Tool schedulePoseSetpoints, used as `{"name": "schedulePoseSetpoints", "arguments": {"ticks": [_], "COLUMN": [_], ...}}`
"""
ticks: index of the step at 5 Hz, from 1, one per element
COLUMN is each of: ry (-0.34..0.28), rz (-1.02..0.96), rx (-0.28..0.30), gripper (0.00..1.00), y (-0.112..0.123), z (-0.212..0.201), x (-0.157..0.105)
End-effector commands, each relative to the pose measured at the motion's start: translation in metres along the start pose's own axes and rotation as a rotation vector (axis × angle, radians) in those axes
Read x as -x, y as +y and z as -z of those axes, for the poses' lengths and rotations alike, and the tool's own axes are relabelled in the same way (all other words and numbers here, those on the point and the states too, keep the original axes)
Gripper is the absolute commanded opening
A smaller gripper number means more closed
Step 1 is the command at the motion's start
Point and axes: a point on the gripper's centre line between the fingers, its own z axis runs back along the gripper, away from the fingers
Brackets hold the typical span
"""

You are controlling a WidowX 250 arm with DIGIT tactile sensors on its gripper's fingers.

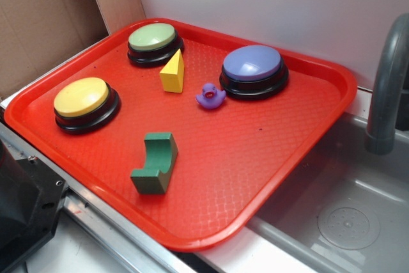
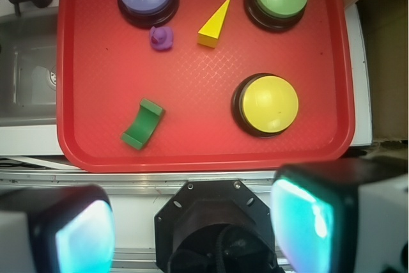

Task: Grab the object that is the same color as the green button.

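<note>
A grey sink basin (image 1: 348, 215) with a grey faucet (image 1: 386, 87) sits right of the counter (image 1: 112, 250). On the counter lies a red tray (image 1: 268, 177). In the wrist view the gripper (image 2: 192, 228) hangs high above the tray's near edge, looking straight down, its two fingers (image 2: 307, 222) spread wide with nothing between them.

Three buttons stand on the tray: a purple-blue button (image 1: 254, 70) far right, a yellow button (image 1: 83, 102) at the left, and the green button (image 1: 154, 41) at the far left corner. The green block (image 1: 155, 163), its curved cut-out turned sideways, lies alone on the near part of the tray, well apart from the gripper and beyond it in the wrist view. A yellow wedge (image 1: 173, 71) stands just beside the green button; a purple duck (image 1: 209, 96) sits by the purple-blue button.

Both views show the cardboard (image 1: 45, 23) beside the tray; only the wrist view shows the gripper.
</note>
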Motion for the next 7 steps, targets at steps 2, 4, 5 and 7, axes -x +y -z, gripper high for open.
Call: {"name": "schedulePoseSetpoints", "arguments": {"ticks": [2, 4, 5, 7], "ry": [-0.005, -0.055, -0.035, -0.102], "rz": [-0.096, -0.157, -0.190, -0.426], "rx": [-0.016, 0.037, 0.031, 0.010], "gripper": [1.00, 1.00, 1.00, 1.00], "y": [-0.005, -0.024, -0.033, -0.050], "z": [0.008, 0.043, 0.061, 0.136], "x": [-0.001, -0.013, -0.020, -0.038]}}
